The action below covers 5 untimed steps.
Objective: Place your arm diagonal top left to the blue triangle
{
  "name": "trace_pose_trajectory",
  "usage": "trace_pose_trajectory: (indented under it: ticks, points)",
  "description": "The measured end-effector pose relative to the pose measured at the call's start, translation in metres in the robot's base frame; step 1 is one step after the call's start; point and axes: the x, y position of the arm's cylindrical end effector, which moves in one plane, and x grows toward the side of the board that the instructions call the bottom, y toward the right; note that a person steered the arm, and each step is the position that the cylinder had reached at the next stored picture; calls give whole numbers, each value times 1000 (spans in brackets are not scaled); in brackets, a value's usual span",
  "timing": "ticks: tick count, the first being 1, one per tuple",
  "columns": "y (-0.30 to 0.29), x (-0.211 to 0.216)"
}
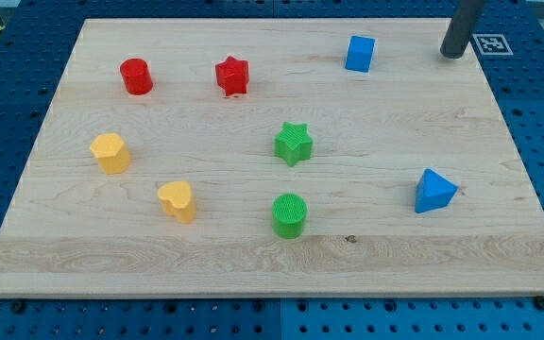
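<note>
Nearest the view's bottom: ribbed green plastic cylinder (290, 215), upright on pale wooden board (253, 260). At its 9 o'clock, yellow heart-shaped block (177, 201); further toward 10, yellow faceted block (110, 153). At 12, green star (293, 144). Near the right edge, at 3 o'clock: smooth blue plastic triangle (434, 192), one corner pointing toward 3, long axis roughly left-right. Toward the top: red cylinder (136, 76), red star (232, 76), blue cube (359, 54). No pincer; dark rod only, my tip (453, 55) at 12 o'clock from the triangle, well apart.
</note>
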Motion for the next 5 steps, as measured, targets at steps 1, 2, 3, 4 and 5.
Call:
trace_pose_trajectory:
  ticks: [1, 2, 3, 4, 5]
  points:
    - [-10, 24]
    - [-22, 45]
    - [-35, 63]
    - [-45, 78]
    - [-54, 92]
